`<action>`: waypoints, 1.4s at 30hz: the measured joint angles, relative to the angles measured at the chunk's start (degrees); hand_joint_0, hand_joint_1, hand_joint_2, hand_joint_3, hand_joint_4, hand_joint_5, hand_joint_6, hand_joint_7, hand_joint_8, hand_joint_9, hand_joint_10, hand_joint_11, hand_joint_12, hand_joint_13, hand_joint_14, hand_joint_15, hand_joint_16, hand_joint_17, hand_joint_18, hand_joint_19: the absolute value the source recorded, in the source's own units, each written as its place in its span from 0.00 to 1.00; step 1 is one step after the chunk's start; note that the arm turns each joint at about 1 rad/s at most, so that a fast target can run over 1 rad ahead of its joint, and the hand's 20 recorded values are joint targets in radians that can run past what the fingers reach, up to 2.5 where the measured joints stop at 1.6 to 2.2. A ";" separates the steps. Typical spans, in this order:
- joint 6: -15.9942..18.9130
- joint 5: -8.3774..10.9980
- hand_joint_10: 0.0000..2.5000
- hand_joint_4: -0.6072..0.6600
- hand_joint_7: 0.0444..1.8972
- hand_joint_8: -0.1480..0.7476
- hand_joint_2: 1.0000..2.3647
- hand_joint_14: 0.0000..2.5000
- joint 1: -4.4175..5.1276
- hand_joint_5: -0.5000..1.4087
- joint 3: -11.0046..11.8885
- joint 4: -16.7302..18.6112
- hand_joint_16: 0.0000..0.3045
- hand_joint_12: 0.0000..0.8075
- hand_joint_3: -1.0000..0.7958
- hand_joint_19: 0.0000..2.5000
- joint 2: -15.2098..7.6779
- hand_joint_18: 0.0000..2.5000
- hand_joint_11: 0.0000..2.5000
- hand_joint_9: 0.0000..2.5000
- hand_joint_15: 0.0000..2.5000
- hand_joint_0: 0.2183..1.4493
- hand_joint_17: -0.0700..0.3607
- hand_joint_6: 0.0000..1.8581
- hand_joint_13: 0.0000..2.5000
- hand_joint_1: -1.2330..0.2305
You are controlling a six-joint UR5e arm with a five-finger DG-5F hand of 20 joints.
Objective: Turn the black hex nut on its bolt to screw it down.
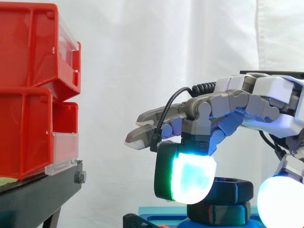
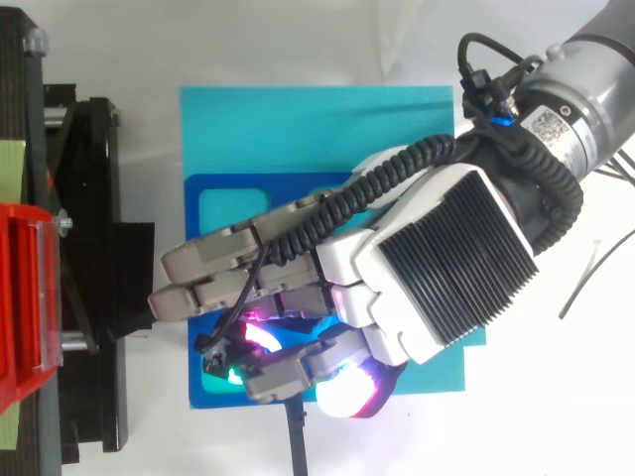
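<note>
Behind your work hangs a white curtain (image 1: 166, 47) in soft folds. At the side view's left edge, stacked red bins (image 1: 28, 90) with clear fronts sit on a black stand (image 1: 38, 199). Underneath is a white tabletop (image 2: 298, 50).

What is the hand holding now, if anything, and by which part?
It cannot be told. The hand is low over the nut and covers its left side in the side view, but contact is not visible.

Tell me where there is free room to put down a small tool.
Free: the board's strip above the hand in the top view; the white table right of the board. Crowded: the board's lower part, where the hand is over the nut, and the left side by the stand.
</note>
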 measured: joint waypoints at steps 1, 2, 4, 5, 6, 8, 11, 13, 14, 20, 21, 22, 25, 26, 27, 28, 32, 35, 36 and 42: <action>-0.21 0.00 0.00 0.71 0.68 0.50 0.00 0.00 0.01 0.22 -0.01 0.00 0.17 0.44 0.28 0.05 0.00 0.18 0.12 0.38 0.01 0.26 0.44 0.30 0.22 0.53; -0.36 0.03 0.00 0.71 0.68 0.50 0.00 0.00 0.01 0.22 -0.01 0.00 0.17 0.44 0.28 0.05 0.00 0.18 0.12 0.38 0.01 0.26 0.44 0.30 0.22 0.53; -0.60 0.10 0.00 0.71 0.68 0.50 0.00 0.00 0.10 0.22 -0.03 0.03 0.17 0.44 0.28 0.05 0.00 0.18 0.12 0.38 0.01 0.26 0.44 0.30 0.22 0.54; -0.66 0.15 0.00 0.71 0.69 0.50 0.00 0.00 0.15 0.22 -0.03 0.09 0.17 0.44 0.28 0.05 0.00 0.18 0.12 0.39 0.01 0.26 0.44 0.29 0.22 0.55; -0.71 0.20 0.00 0.71 0.69 0.50 0.00 0.00 0.19 0.22 -0.03 0.17 0.17 0.44 0.28 0.05 -0.02 0.18 0.12 0.38 0.01 0.26 0.44 0.29 0.22 0.55; -0.91 0.32 0.00 0.70 0.69 0.50 0.00 0.00 0.30 0.22 -0.03 0.44 0.17 0.44 0.28 0.05 -0.05 0.18 0.12 0.39 0.01 0.25 0.44 0.29 0.22 0.56; -1.12 0.40 0.00 0.70 0.70 0.50 0.00 0.00 0.41 0.22 -0.02 0.76 0.17 0.44 0.28 0.06 -0.06 0.18 0.12 0.39 0.01 0.25 0.44 0.29 0.22 0.57; -1.22 0.42 0.00 0.70 0.70 0.51 0.00 0.00 0.46 0.22 -0.03 0.88 0.17 0.44 0.28 0.05 -0.06 0.18 0.12 0.39 0.01 0.25 0.44 0.29 0.22 0.57; -1.30 0.43 0.00 0.70 0.70 0.50 0.00 0.00 0.46 0.23 -0.03 0.90 0.17 0.44 0.28 0.06 -0.09 0.18 0.12 0.39 0.01 0.25 0.44 0.29 0.22 0.57; -1.60 0.29 0.00 0.70 0.70 0.50 0.00 0.00 0.22 0.23 -0.03 0.97 0.17 0.45 0.28 0.06 -0.49 0.18 0.12 0.39 0.01 0.25 0.44 0.29 0.22 0.58; -1.62 0.26 0.00 0.70 0.70 0.50 0.00 0.00 0.18 0.23 -0.03 1.00 0.17 0.44 0.28 0.06 -0.58 0.18 0.12 0.39 0.01 0.25 0.44 0.29 0.22 0.58; -1.63 0.24 0.00 0.70 0.70 0.50 0.00 0.00 0.13 0.23 -0.03 1.06 0.17 0.44 0.28 0.06 -0.69 0.18 0.12 0.39 0.01 0.25 0.44 0.29 0.22 0.58; -1.65 0.19 0.00 0.69 0.70 0.51 0.00 0.00 0.07 0.23 -0.03 1.22 0.17 0.45 0.28 0.06 -0.83 0.18 0.12 0.39 0.01 0.25 0.44 0.29 0.22 0.59; -1.65 0.19 0.00 0.70 0.70 0.50 0.00 0.00 0.05 0.23 -0.03 1.25 0.17 0.45 0.28 0.06 -0.85 0.18 0.12 0.39 0.01 0.25 0.44 0.29 0.22 0.59; -1.65 0.19 0.00 0.70 0.70 0.50 0.00 0.00 0.03 0.23 -0.03 1.27 0.17 0.44 0.28 0.06 -0.86 0.18 0.12 0.39 0.01 0.25 0.44 0.29 0.22 0.59; -1.65 0.16 0.00 0.70 0.70 0.51 0.00 0.00 -0.01 0.23 -0.03 1.29 0.17 0.44 0.28 0.06 -0.87 0.18 0.12 0.39 0.01 0.25 0.44 0.29 0.22 0.59; -1.68 0.11 0.00 0.70 0.70 0.51 0.00 0.00 -0.13 0.23 -0.04 1.56 0.17 0.44 0.28 0.06 -0.88 0.18 0.12 0.39 0.01 0.25 0.44 0.29 0.22 0.59; -1.72 0.09 0.00 0.70 0.70 0.50 0.00 0.00 -0.20 0.23 -0.03 2.06 0.17 0.44 0.28 0.06 -0.89 0.18 0.12 0.39 0.01 0.25 0.44 0.30 0.22 0.60; -1.72 0.09 0.00 0.69 0.69 0.50 0.00 0.00 -0.21 0.23 -0.04 2.15 0.17 0.44 0.28 0.06 -0.89 0.18 0.12 0.39 0.01 0.25 0.44 0.30 0.22 0.60; -1.93 0.09 0.00 0.69 0.69 0.50 0.00 0.00 -0.42 0.23 -0.04 2.62 0.17 0.44 0.28 0.06 -0.90 0.18 0.12 0.39 0.01 0.25 0.44 0.31 0.22 0.60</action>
